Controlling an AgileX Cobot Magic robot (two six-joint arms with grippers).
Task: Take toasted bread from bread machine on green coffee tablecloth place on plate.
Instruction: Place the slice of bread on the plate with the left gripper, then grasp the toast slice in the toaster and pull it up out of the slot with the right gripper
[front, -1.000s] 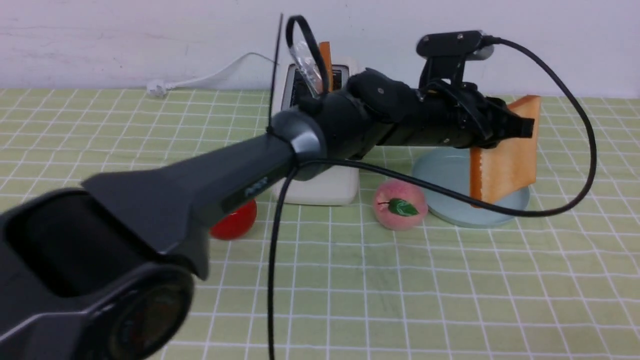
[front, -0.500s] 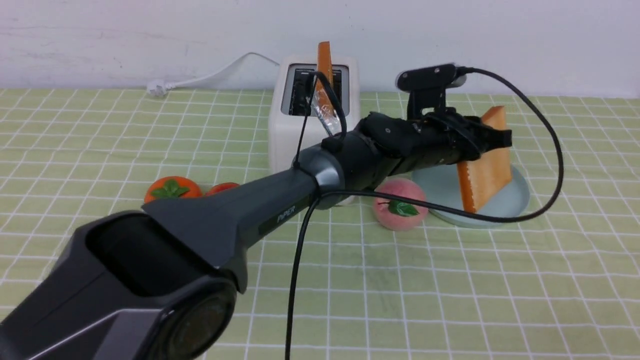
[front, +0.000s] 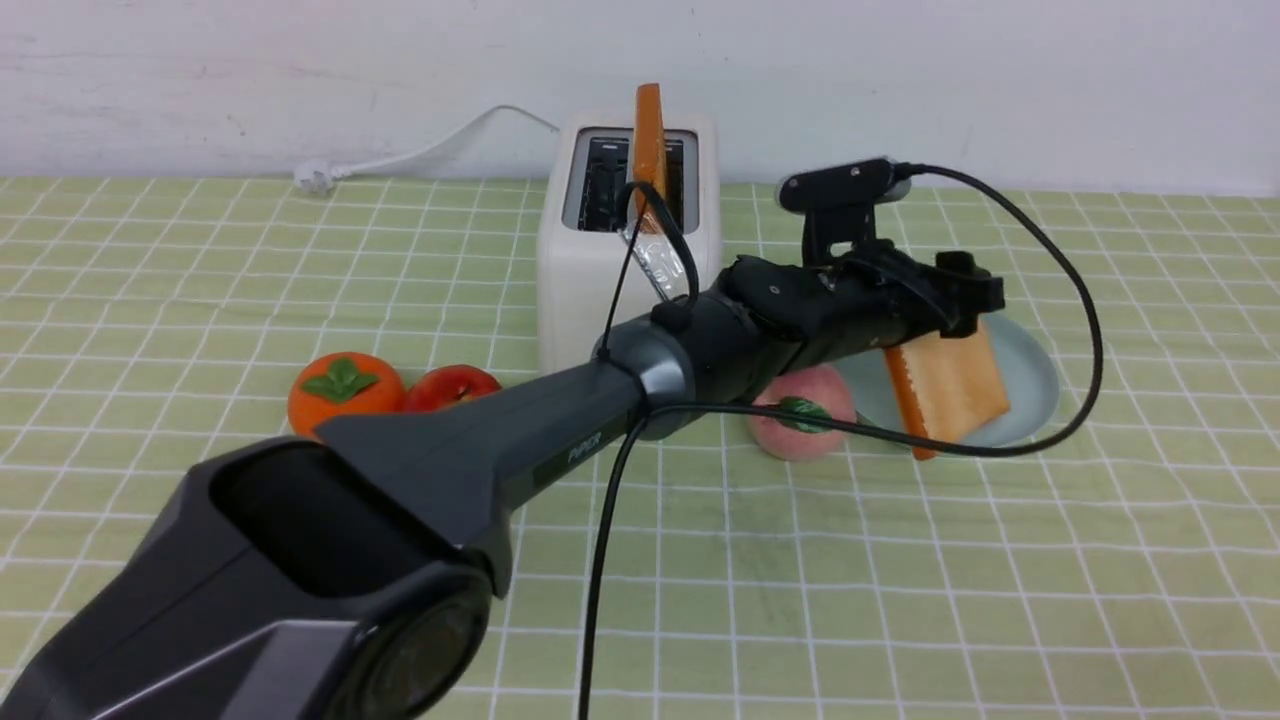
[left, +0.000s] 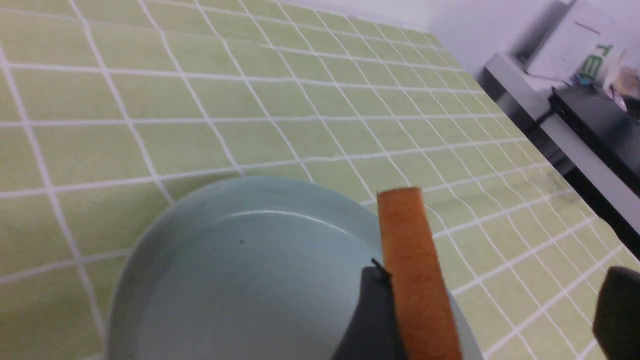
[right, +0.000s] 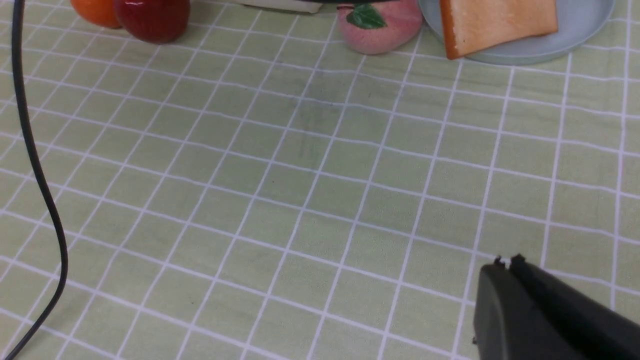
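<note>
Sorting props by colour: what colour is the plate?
The plate is plain pale blue-green; the left wrist view shows it best.

Front view, center: left arm (front: 540, 440) hides lower right of bread machine (front: 585, 280), part of peach (front: 790, 440), part of plate (front: 1030, 380), upper edge of toasted bread (front: 950, 385). Left wrist view: plate and toasted bread cut by bottom edge; left claw (left: 497, 265) far finger (left: 620, 315) blurred, cropped lower right. Right wrist view: right claw (right: 507, 262) cropped, lower right corner.

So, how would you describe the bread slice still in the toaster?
Find the white boxy toaster at the back, near the wall. A thick orange-crusted bread slice stands upright in its slot. The other slice is being let go by the left claw over the round pale blue-green plate.
</note>
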